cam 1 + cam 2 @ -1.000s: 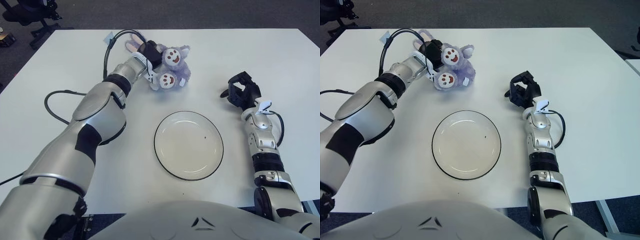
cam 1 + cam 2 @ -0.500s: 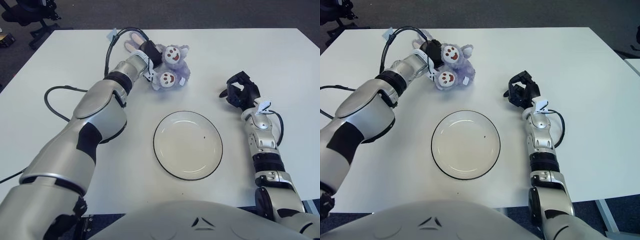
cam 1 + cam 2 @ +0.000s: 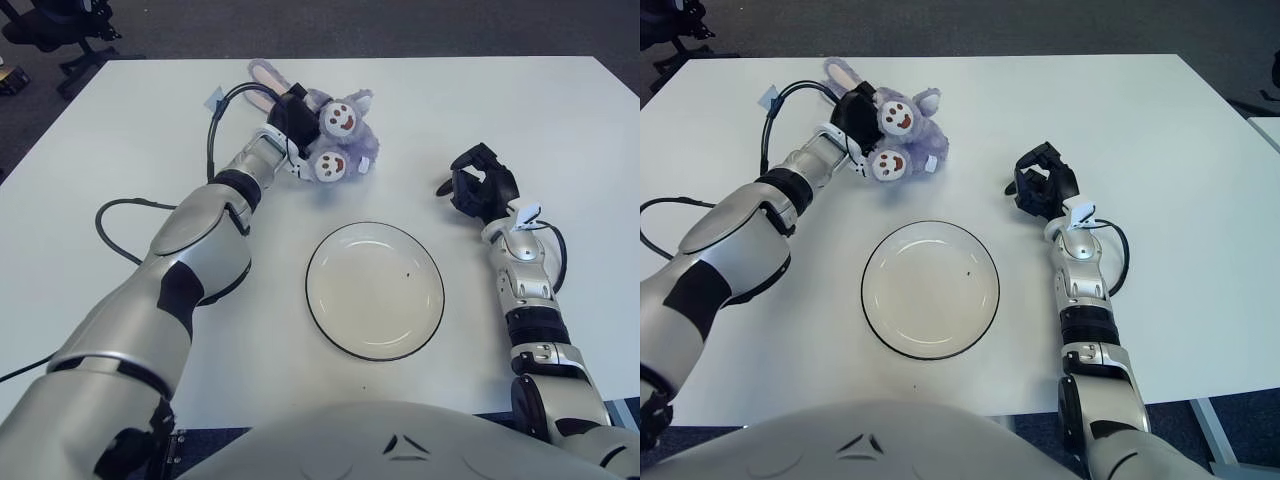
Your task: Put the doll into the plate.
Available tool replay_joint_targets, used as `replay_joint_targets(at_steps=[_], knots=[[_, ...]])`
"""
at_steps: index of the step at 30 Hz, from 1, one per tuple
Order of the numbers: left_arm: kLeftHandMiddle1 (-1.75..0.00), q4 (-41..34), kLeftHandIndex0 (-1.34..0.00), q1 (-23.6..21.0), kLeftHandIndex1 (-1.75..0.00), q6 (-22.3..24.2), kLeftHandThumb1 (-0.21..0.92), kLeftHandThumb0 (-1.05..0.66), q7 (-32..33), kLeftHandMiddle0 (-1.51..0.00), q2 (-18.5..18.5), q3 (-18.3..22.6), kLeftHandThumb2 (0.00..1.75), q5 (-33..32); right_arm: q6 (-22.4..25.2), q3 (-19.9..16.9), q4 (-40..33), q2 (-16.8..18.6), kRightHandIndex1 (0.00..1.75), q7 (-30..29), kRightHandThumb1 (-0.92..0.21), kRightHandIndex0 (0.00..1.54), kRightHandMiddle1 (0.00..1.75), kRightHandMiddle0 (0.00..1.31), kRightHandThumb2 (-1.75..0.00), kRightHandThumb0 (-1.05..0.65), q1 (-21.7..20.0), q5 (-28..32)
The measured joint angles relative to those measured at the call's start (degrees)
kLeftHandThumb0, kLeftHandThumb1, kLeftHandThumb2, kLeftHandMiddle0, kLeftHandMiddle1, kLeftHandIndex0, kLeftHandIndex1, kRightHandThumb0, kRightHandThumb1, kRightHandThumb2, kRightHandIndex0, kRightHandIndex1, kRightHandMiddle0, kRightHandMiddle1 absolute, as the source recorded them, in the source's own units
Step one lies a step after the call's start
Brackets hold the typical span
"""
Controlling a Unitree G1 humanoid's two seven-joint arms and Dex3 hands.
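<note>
Left eye view: left hand (image 3: 296, 122) reaches to the far side of the white table (image 3: 120, 250), its dark fingers closing on the purple doll (image 3: 340, 140), whose two paw-print soles turn upward. Doll sits beyond the plate (image 3: 375, 290), apart from its rim. Plate is white with a dark edge and holds nothing. Right hand (image 3: 478, 187) shows right of the plate, fingers curled, grasping nothing.

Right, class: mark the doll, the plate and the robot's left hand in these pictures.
doll (image 3: 345, 140): left eye view, on the purple plush between its two soles.
plate (image 3: 375, 291): left eye view, on the bare white middle.
left hand (image 3: 297, 115): left eye view, on the dark hand at the doll's left side.
</note>
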Motion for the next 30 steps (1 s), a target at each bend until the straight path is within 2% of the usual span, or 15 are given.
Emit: replay_joint_targets(at_steps=[2,3,4,6,7,10,14,19,25,26,29,30], knots=[[-1.46,0.0,-0.88,0.1,-0.14,0.0,0.81,0.36,0.7,-0.51,0.1,-0.4,0.42,0.2,0.0,0.0,0.0,0.0,1.75,0.0,-0.66,0.84,1.75,0.36,-0.87,-0.39,0.0,0.0],[-1.42,0.0,-0.76,0.1,-0.56,0.0,0.81,0.23,1.0,-0.52,0.2,-0.7,0.41,0.4,0.0,0.0,0.0,0.0,1.75,0.1,-0.66,0.84,1.75,0.36,-0.87,-0.39,0.0,0.0],[-1.42,0.0,-0.68,0.1,-0.86,0.0,0.76,0.15,1.4,-0.52,0.3,-1.0,0.49,0.6,0.0,0.0,0.0,0.0,1.75,0.1,-0.66,0.84,1.75,0.36,-0.87,-0.39,0.0,0.0],[-1.46,0.0,-0.60,0.2,-1.15,0.1,0.69,0.08,2.1,-0.51,0.5,-1.5,0.63,1.1,0.0,0.0,-0.1,0.0,1.75,0.2,-0.66,0.84,1.75,0.36,-0.87,-0.39,0.0,0.0],[-1.48,0.0,-0.56,0.2,-1.27,0.1,0.65,0.05,2.5,-0.50,0.6,-1.9,0.69,1.3,0.1,0.0,-0.1,0.0,1.75,0.3,-0.66,0.84,1.75,0.36,-0.87,-0.39,0.0,0.0],[-1.51,0.0,-0.53,0.4,-1.42,0.1,0.59,0.02,3.2,-0.50,0.8,-2.4,0.81,1.8,0.2,0.1,-0.2,0.0,1.75,0.5,-0.66,0.84,1.75,0.36,-0.87,-0.39,0.1,0.0],[-1.56,0.0,-0.51,0.6,-1.52,0.1,0.53,0.00,3.3,-0.49,1.0,-2.7,0.92,2.1,0.5,0.1,-0.4,0.0,1.75,0.6,-0.66,0.85,1.75,0.36,-0.87,-0.39,0.1,0.2],[-1.58,0.0,-0.50,0.7,-1.54,0.1,0.51,0.00,3.3,-0.49,1.2,-3.1,0.96,2.2,0.7,0.1,-0.5,0.0,1.75,1.0,-0.66,0.85,1.75,0.36,-0.86,-0.39,0.2,0.2],[-1.65,0.0,-0.50,0.8,-1.63,-0.2,0.43,0.00,3.2,-0.49,1.4,-3.2,1.11,2.2,1.4,0.2,-1.0,0.0,1.75,1.0,-0.66,0.86,1.75,0.36,-0.86,-0.39,0.3,0.2],[-1.69,0.0,-0.60,0.8,-1.46,-0.4,0.41,0.00,3.2,-0.50,1.4,-3.1,1.10,2.1,1.5,0.2,-1.2,0.0,1.75,1.0,-0.66,0.86,1.75,0.36,-0.87,-0.39,0.3,0.2],[-1.73,0.0,-0.71,0.9,-1.29,-1.6,0.35,0.00,2.1,-0.54,1.4,-1.9,1.12,0.8,1.9,0.3,-1.4,-0.1,1.75,1.0,-0.66,0.86,1.75,0.36,-0.87,-0.39,0.3,0.2],[-1.73,0.0,-0.71,0.9,-1.30,-2.1,0.34,0.00,1.6,-0.55,1.4,-1.3,1.14,0.2,2.1,0.3,-1.4,-0.1,1.75,1.0,-0.66,0.86,1.75,0.36,-0.87,-0.39,0.3,0.2]])
